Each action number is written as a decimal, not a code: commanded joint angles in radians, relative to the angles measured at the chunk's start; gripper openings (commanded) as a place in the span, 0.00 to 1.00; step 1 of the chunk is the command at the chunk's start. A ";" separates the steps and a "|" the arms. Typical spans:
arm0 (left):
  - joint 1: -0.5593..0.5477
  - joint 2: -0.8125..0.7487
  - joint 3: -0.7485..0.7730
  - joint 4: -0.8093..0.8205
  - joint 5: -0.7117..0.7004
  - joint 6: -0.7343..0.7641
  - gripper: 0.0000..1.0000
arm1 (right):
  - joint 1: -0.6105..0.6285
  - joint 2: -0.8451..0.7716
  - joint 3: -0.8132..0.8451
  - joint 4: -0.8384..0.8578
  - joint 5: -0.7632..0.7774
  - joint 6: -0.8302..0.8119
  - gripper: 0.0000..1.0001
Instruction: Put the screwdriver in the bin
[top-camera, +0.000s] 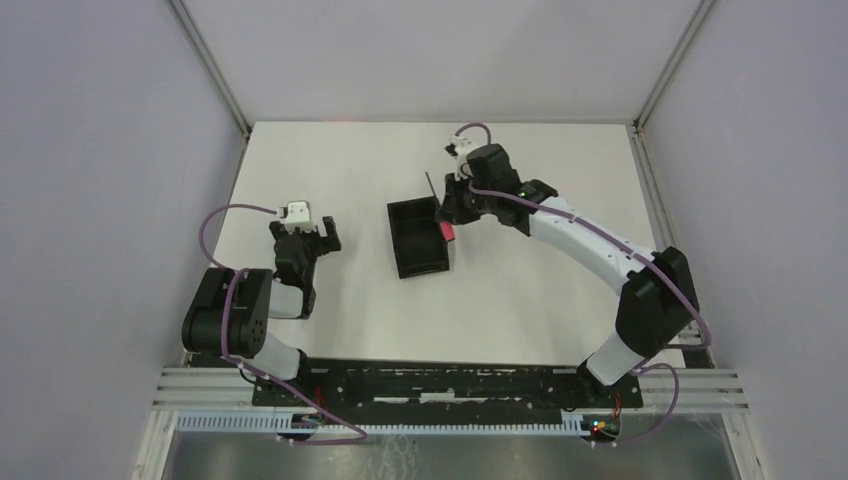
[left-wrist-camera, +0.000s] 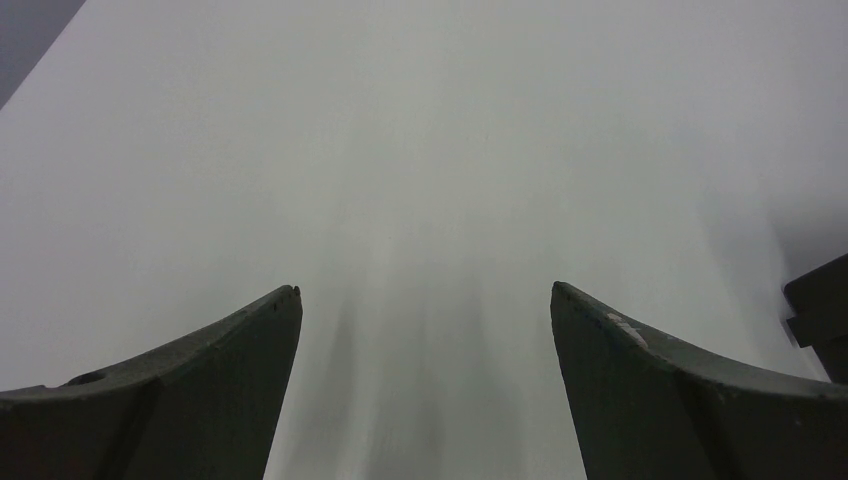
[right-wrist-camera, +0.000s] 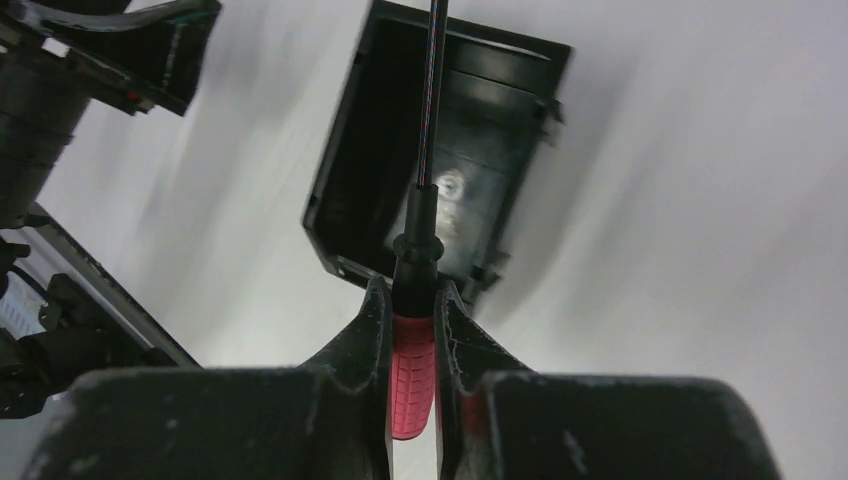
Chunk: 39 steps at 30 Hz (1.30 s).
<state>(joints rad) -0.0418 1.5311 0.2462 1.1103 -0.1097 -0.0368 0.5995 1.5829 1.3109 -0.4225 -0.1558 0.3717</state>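
right claw (right-wrist-camera: 411, 300) clamped on the screwdriver (right-wrist-camera: 412, 375) by its red handle, held at the right edge of the bin (right-wrist-camera: 345, 160), not inside. pickup done, carry under way; lowering and release remain. left claw (left-wrist-camera: 425, 300) wide, empty, at left.

Text check: no legible label, brand, number or sign in any of the three views (wrist views partly blurred).
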 joint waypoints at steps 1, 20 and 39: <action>-0.003 0.004 0.003 0.054 -0.002 0.016 1.00 | 0.085 0.109 0.120 0.141 -0.005 0.034 0.00; -0.004 0.004 0.002 0.054 -0.002 0.016 1.00 | 0.187 0.339 0.083 0.147 0.150 -0.247 0.06; -0.003 0.004 0.003 0.054 -0.003 0.017 1.00 | 0.190 0.160 0.134 0.186 0.210 -0.216 0.44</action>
<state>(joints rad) -0.0418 1.5311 0.2462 1.1103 -0.1097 -0.0368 0.7856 1.8828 1.3949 -0.2951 -0.0036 0.1604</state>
